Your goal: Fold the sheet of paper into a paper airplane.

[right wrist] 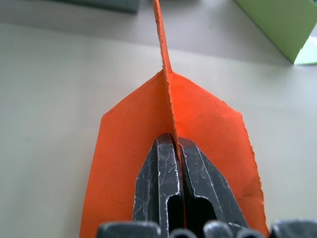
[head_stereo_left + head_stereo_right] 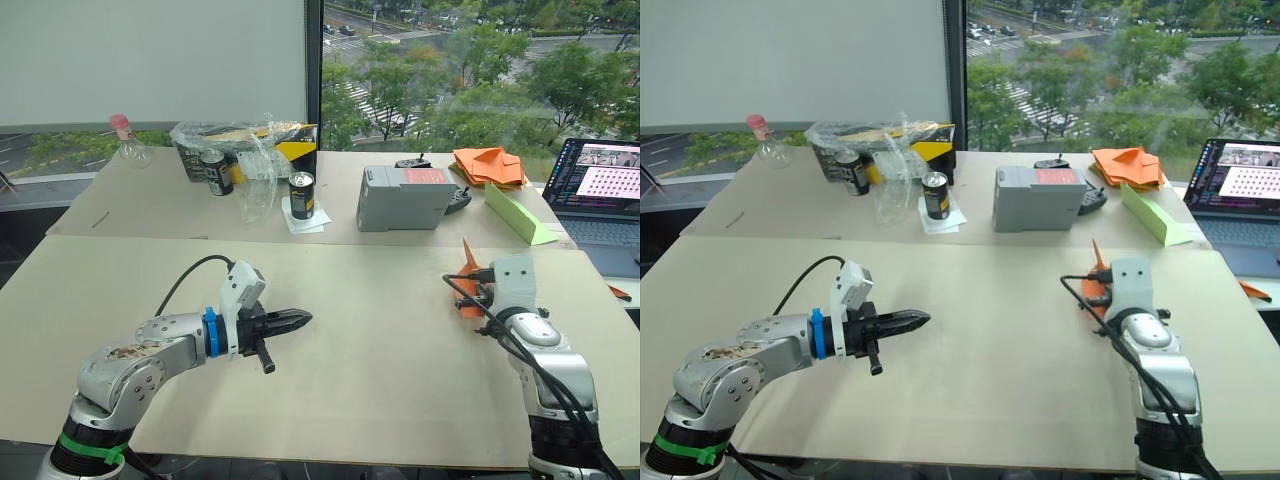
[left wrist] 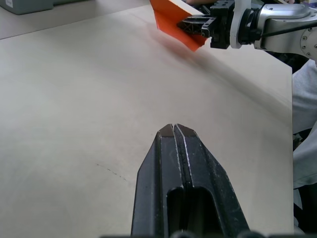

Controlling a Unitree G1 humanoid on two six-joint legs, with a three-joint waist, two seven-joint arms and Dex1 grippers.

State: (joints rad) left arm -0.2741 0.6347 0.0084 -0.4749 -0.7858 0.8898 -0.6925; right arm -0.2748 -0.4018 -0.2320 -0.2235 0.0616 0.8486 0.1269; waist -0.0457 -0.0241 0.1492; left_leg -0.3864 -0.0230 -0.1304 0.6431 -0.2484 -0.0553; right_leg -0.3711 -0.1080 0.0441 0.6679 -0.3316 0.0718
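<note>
From its wrist view we see the right gripper (image 1: 173, 140) pinching the paper airplane's (image 1: 208, 124) fin; our head views half-hide it. The left gripper (image 2: 300, 319) is pressed together, empty.

On the far tabletop (image 2: 120, 205) stand two dark cans (image 2: 301, 194), a clear bottle with a pink cap (image 2: 127, 140), crumpled clear plastic (image 2: 245, 160) and a grey box (image 2: 402, 197). Farther right lie a heap of orange paper pieces (image 2: 489, 165) and a long light-green paper wedge (image 2: 517, 214), with an open laptop (image 2: 605, 195) at the edge.
</note>
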